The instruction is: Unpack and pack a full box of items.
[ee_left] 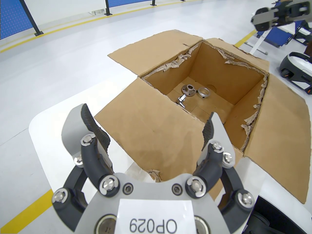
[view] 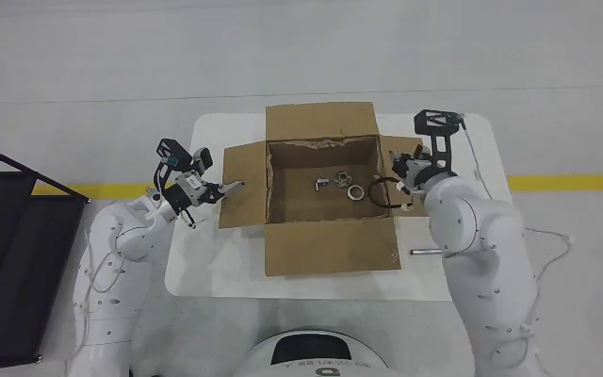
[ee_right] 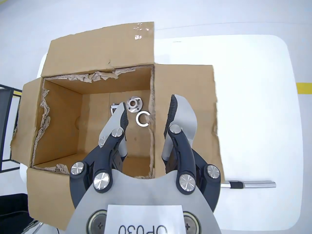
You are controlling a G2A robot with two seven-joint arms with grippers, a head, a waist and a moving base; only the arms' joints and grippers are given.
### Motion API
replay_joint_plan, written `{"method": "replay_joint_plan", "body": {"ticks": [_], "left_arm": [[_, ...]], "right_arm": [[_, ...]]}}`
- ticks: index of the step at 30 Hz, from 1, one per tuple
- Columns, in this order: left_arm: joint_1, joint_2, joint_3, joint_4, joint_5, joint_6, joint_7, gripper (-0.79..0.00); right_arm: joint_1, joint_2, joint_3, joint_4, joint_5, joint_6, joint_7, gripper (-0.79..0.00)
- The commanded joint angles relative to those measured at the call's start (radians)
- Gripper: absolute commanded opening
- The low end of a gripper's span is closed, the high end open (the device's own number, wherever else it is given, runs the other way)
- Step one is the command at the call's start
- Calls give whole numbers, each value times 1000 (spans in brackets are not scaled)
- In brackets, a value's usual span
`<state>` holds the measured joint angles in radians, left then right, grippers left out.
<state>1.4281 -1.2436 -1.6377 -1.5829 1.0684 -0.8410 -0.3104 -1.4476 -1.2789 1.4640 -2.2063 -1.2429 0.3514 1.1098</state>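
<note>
The white surface [view: 311, 283] carries an open cardboard box [view: 325, 247] from its middle to its far edge, the left gripper [ee_left: 149, 113] fingers wide apart and empty above the left flap, the right gripper [ee_right: 148, 102] fingers apart either side of the right wall, a flanged hub [view: 341, 176] and closed ring [view: 356, 192] inside.

- My left arm [view: 132, 226] was bent at the elbow, with the forearm stretched inward toward my right side.
- My left gripper [ee_left: 149, 113] was tipped slightly downward, its two fingers [ee_left: 95, 127] spread wide with nothing between them.
- My right arm [view: 462, 221] was reached out forward, with the wrist turned in toward the left.
- My right gripper [ee_right: 148, 102] pointed partly down, its jaws parted and empty.
- The two grippers faced each other, well apart.
</note>
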Motion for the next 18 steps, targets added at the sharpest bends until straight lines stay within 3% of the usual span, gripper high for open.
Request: {"method": "replay_joint_plan", "body": {"ticks": [1, 11, 14, 18], "left_arm": [[0, 0, 0, 0, 0, 0, 0, 0], [0, 0, 0, 0, 0, 0, 0, 0], [0, 0, 0, 0, 0, 0, 0, 0], [0, 0, 0, 0, 0, 0, 0, 0]], "right_arm": [[-79, 4, 82, -48, 16, -5, -11, -446], [-358, 6, 336, -76, 138, 16, -1, -400], [-369, 4, 379, -21, 176, 76, 57, -449], [-374, 6, 402, 14, 187, 111, 114, -443]]}}
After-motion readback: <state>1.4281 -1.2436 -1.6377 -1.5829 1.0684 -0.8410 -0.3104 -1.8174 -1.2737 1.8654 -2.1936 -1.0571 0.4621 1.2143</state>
